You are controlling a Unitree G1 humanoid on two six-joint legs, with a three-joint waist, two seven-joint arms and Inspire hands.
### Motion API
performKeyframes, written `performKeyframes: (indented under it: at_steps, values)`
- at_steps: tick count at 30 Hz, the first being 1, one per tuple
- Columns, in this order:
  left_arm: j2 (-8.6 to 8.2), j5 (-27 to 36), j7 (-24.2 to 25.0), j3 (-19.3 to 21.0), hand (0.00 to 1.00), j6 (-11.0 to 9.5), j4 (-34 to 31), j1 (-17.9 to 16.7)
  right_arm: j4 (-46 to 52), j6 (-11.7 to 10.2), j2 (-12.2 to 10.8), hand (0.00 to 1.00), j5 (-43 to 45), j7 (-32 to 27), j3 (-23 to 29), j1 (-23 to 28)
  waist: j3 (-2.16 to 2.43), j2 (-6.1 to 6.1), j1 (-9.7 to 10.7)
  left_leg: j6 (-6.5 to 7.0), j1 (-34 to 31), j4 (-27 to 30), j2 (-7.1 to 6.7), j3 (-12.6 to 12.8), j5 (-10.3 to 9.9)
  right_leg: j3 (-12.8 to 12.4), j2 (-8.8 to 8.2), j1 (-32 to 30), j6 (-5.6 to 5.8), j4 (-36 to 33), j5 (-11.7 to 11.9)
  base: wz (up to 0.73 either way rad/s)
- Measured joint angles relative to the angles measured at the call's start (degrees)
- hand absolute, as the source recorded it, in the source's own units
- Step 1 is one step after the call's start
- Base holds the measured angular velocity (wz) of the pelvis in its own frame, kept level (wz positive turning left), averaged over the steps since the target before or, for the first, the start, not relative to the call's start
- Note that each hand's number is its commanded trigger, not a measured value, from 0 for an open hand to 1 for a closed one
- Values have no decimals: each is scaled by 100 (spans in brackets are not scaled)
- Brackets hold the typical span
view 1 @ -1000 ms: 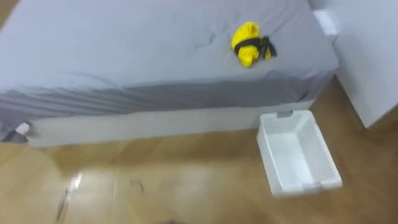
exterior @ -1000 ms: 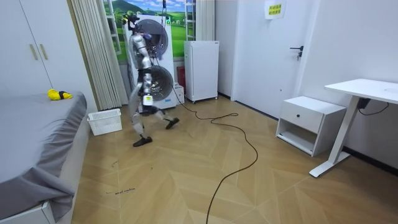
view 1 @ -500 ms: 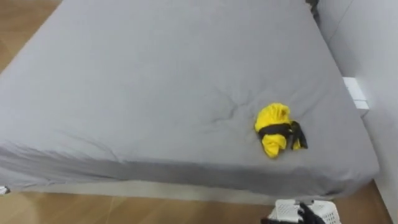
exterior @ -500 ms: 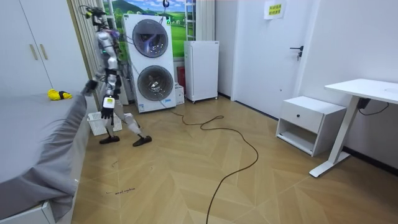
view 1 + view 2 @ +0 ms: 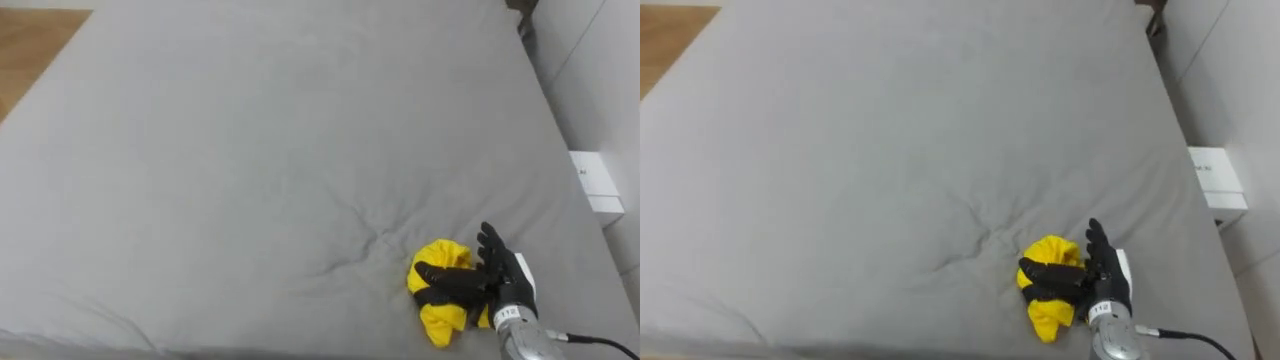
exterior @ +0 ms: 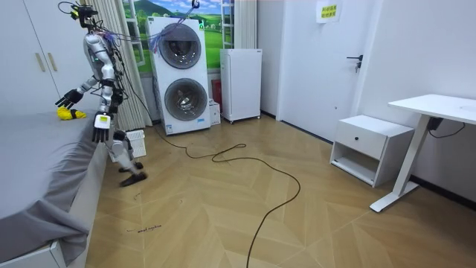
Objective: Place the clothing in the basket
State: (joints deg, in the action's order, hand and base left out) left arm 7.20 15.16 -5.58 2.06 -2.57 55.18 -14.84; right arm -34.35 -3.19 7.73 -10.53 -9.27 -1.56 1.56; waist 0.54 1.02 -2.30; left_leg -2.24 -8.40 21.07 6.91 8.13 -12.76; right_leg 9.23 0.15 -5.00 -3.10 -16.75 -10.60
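1. As I stand at the side of the grey bed [image 5: 250,150], my right hand [image 5: 500,278] moves just above it, fingers straight and spread, gripping nothing.
2. Its thumb side is over the yellow-and-black clothes [image 5: 440,318], bundled near the bed's near edge.
3. My left hand [image 6: 98,135] hangs beside the mattress.
4. A white basket [image 6: 138,138] sits on the floor behind my legs.
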Motion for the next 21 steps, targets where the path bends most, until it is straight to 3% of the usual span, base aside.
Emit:
performKeyframes:
  at_steps: [3,4,11,13,14,17,21]
  values:
    - [-7,47,126,-11,0,2,57,-1,216,-10,24,0,15,-51,-3,20,16,-29,47,90,308,-492,-278,65,171,-85,-108,47,119,134,40,-21]
    - [-14,39,197,-12,0,0,51,1,255,-38,26,0,112,-68,-2,43,8,-13,64,103,342,-576,-309,54,179,-72,-117,97,146,253,73,-9]
    - [-19,40,269,-16,0,23,72,28,383,-52,31,0,259,-184,-90,151,-30,10,58,134,310,-746,-385,-17,201,30,-167,95,182,415,93,5]
    - [-13,42,212,-16,0,69,218,172,175,-70,58,0,292,-254,-248,67,-103,-28,34,132,295,-759,-391,-23,207,43,-172,85,189,440,86,2]
    - [-11,46,199,-17,0,79,271,215,54,-76,64,0,325,-279,-289,25,-113,-39,35,132,285,-760,-393,-20,208,51,-174,86,190,461,86,9]
    - [-7,43,145,-18,0,93,431,355,-323,-76,72,0,462,-435,-372,-55,-115,-81,21,150,177,-759,-420,-52,222,172,-207,63,206,518,78,18]
    - [33,37,81,-12,0,157,413,358,-858,-45,88,0,972,-501,-396,-290,-69,-142,24,165,45,-767,-458,-79,232,252,-228,4,243,593,90,12]
